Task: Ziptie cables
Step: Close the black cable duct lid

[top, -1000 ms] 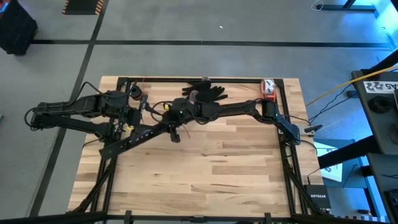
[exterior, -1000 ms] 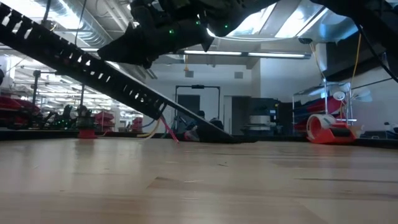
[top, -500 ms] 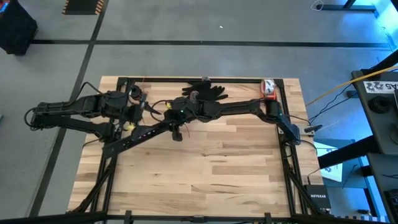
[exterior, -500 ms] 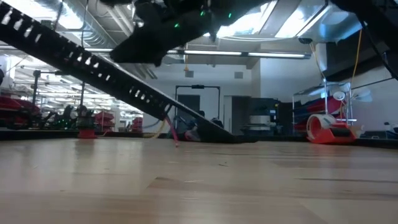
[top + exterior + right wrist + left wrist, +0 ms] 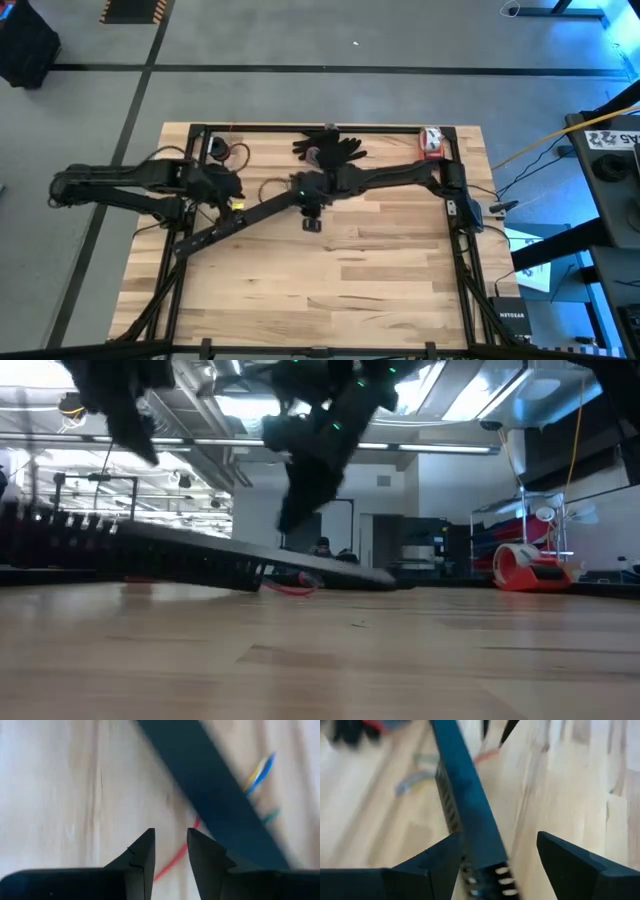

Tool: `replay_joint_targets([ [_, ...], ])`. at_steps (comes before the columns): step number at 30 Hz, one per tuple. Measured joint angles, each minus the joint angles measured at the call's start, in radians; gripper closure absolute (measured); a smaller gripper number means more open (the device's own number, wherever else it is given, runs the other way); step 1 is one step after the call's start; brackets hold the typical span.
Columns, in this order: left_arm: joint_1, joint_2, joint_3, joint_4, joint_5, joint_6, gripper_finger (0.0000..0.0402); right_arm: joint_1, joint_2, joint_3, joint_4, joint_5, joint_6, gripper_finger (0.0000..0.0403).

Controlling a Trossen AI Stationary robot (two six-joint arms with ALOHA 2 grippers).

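The near half of the wooden table (image 5: 330,290) lies bare, open to passage from either side. A long black slotted bar (image 5: 235,220) runs diagonally across the left-centre, barring the way between the left gripper (image 5: 228,188) and right gripper (image 5: 311,207). At the far edge, a black glove (image 5: 330,147) and a red tape roll (image 5: 432,141) stand as obstacles; loose wires (image 5: 268,187) lie beside the bar.

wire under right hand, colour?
Red wire, clearest in the right wrist view.
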Motion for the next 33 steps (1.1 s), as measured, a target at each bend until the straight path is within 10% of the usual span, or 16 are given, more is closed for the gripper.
replay_joint_targets([
  [6, 0.000, 0.086, -0.011, 0.007, 0.053, -0.285, 0.0151, 0.061, -0.148, -0.342, 0.286, 0.052, 0.153, 0.0297],
  [12, 0.000, 0.135, 0.024, 0.039, 0.063, -0.453, 0.0151, 0.129, -0.228, -0.722, 1.162, 0.172, 0.326, 0.0297],
  [17, 0.013, 0.143, 0.034, 0.051, 0.064, -0.499, 0.0151, 0.155, -0.117, -0.753, 1.645, 0.150, 0.338, 0.0297],
  [25, 0.050, 0.133, 0.035, 0.054, 0.067, -0.533, 0.0151, 0.161, 0.082, -0.495, 1.527, 0.199, 0.370, 0.0285],
  [33, 0.053, 0.130, 0.035, 0.056, 0.075, -0.506, 0.0151, 0.227, 0.316, -0.119, 1.355, 0.579, 0.326, 0.0217],
])
